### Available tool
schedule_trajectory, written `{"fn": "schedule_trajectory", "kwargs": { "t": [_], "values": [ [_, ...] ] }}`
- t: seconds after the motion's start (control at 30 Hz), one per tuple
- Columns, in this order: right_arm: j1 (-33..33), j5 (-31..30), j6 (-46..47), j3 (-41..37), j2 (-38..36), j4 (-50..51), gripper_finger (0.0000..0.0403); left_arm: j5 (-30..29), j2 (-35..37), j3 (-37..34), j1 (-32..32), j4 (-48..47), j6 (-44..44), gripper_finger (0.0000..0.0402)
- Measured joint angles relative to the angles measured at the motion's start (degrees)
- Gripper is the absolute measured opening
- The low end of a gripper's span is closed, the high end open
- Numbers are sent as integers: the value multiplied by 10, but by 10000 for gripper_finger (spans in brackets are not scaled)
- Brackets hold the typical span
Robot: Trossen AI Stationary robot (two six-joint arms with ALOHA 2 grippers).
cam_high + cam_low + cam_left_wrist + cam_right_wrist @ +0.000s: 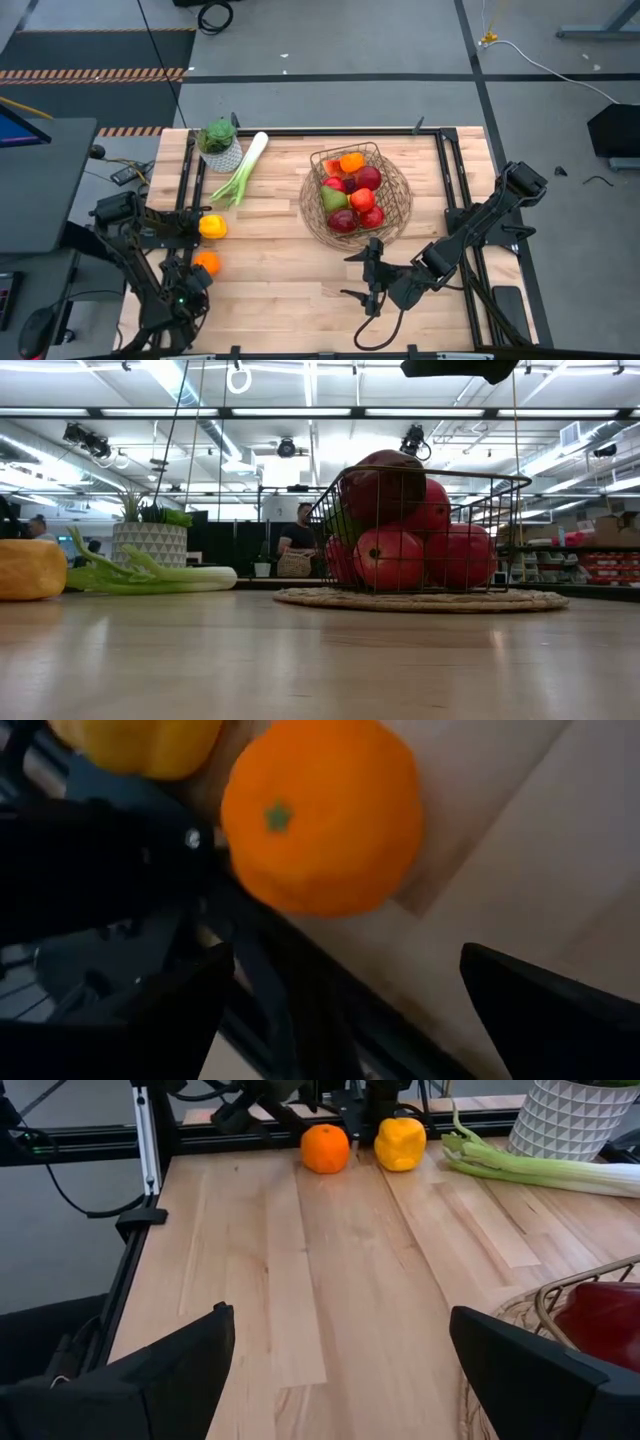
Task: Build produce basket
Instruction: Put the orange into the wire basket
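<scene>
The leek (240, 168) lies diagonally, white end toward upper right of the high view; left pincer (190, 290), released, hovers beside the orange (206, 262); right pincer (368, 283) released at lower centre.

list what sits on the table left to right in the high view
orange → yellow pepper → plant pot → leek → basket of fruit

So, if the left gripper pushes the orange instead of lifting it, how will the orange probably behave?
The orange looks round and smooth, so it would probably roll across the flat table rather than slide. It sits near the table's left edge, so a push that way might send it off. The open left gripper seems wide enough to span it, though the curved skin could slip.
</scene>
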State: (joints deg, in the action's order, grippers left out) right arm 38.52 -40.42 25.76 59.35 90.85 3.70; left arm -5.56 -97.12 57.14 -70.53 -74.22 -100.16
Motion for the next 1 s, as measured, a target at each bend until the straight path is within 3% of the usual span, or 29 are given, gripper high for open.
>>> {"fn": "schedule_trajectory", "kwargs": {
  "t": [0.33,0.63,0.77,1.0],
  "values": [
    [0,0,0,0,0,1,374,90,0,-6,3,-85,-26,396],
    [0,0,0,0,0,2,374,80,0,-75,15,-9,22,396],
    [0,0,0,0,0,2,374,59,2,-97,34,64,78,396],
    [1,0,0,0,0,2,374,19,6,-96,75,82,181,396]
  ]
}}
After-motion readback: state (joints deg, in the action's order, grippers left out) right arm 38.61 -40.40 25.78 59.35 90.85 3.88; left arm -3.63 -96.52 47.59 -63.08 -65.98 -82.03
